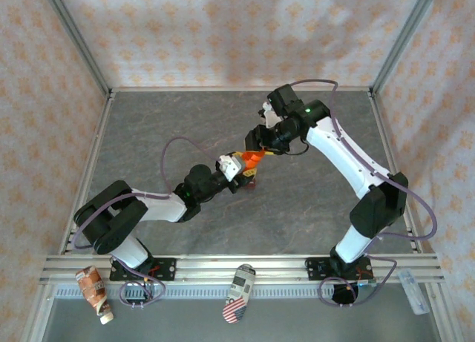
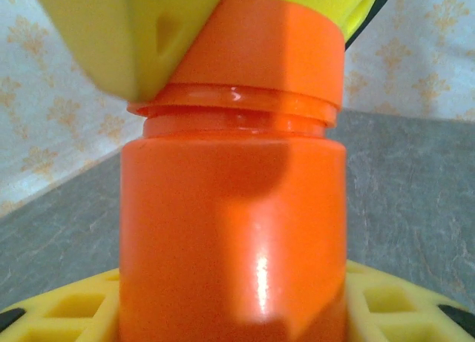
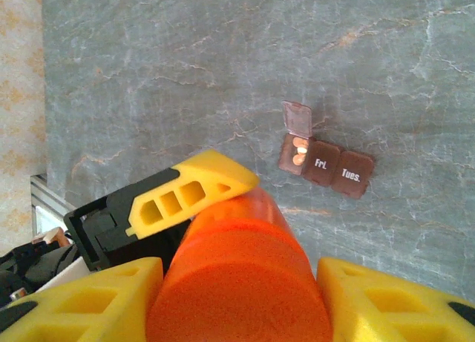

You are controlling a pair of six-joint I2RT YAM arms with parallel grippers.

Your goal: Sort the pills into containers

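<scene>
Left fingers (image 1: 239, 167): yellow plastic, closed around the body of a glossy orange bottle (image 2: 230, 231) that is raised off the tabletop. Right fingers (image 1: 257, 150): the same yellow cut-out plastic, one on either side of the bottle's matte orange cap (image 3: 237, 283). Can't tell whether they pinch it or stand just clear.

Tabletop (image 3: 185, 75): grey, marble-veined, flat. Lying on it, apart from the fingers, is a reddish-brown translucent pill box (image 3: 325, 164) with three cells in a row. Its end lid is up, with pale pills (image 3: 298, 150) inside.

Walls (image 1: 223, 30): cream with an orange floral print.
</scene>
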